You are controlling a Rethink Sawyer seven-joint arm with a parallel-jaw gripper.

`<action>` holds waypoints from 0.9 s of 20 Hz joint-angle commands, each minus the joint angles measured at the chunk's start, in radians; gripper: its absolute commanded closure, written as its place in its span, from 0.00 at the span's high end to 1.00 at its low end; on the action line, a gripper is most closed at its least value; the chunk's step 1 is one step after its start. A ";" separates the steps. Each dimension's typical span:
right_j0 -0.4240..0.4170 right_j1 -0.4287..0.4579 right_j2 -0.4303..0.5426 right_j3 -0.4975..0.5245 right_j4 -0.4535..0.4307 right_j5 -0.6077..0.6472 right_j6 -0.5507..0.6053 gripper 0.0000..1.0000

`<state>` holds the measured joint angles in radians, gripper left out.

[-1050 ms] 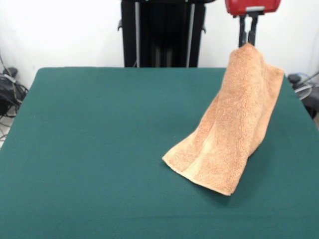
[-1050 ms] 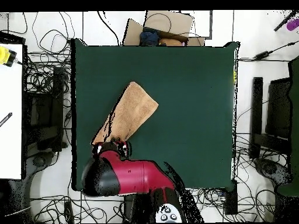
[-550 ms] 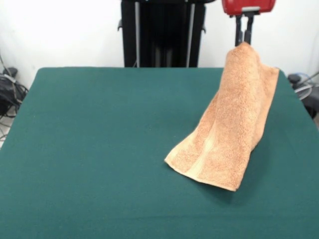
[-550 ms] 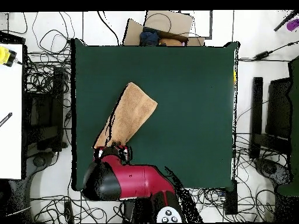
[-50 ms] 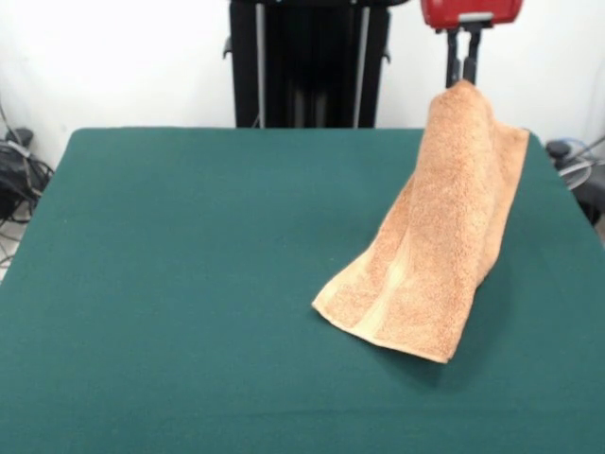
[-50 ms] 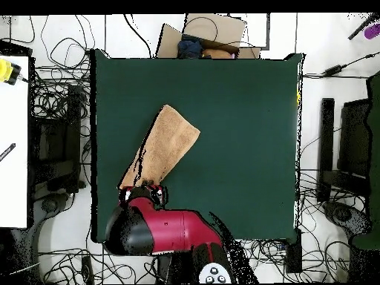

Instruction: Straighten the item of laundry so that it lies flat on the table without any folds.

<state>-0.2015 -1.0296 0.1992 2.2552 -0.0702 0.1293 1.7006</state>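
While I hold it up: my gripper (image 5: 460, 79) pinches the towel (image 5: 434, 241) by its top.
Towel: slopes down leftward; near edge rests on the table (image 5: 189, 284).

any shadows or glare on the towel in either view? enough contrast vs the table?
Front view: even light, no glare; the towel casts a soft shadow on the table beside its lower edge and stands out clearly against the green. Overhead view: the towel contrasts well, no shadow visible; its lifted end near the gripper is partly hidden by the arm.
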 commanded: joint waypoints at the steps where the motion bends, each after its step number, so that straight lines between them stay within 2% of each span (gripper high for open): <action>1: 0.011 0.038 -0.009 -0.040 -0.009 0.131 0.100 0.00; 18: -0.008 0.080 0.009 -0.127 -0.029 0.195 0.069 0.00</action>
<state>-0.1994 -1.0147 0.1993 2.1884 -0.0704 0.2247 1.7006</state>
